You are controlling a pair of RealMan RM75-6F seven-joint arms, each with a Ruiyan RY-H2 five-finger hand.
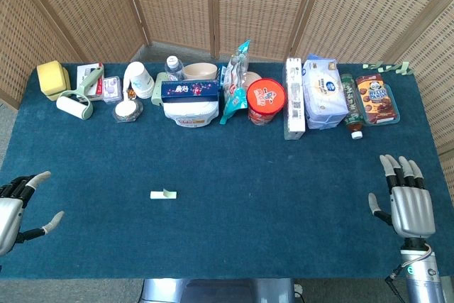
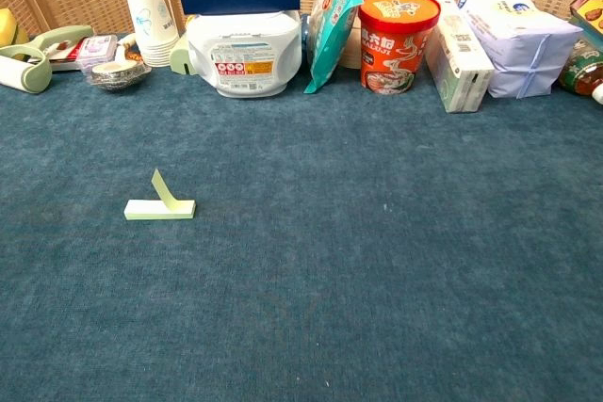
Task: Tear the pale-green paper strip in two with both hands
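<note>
Strip point(image 1: 163, 194) on open cloth point(image 1: 284, 175), left robot hand point(image 1: 18, 204), right robot hand point(image 1: 406, 200) at edges

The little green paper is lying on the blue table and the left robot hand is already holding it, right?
Not quite. The little green paper is lying on the blue table, but the left robot hand is not holding it. The head view shows that hand open at the table's edge, well apart from the paper. The right robot hand is open and far off too.
</note>
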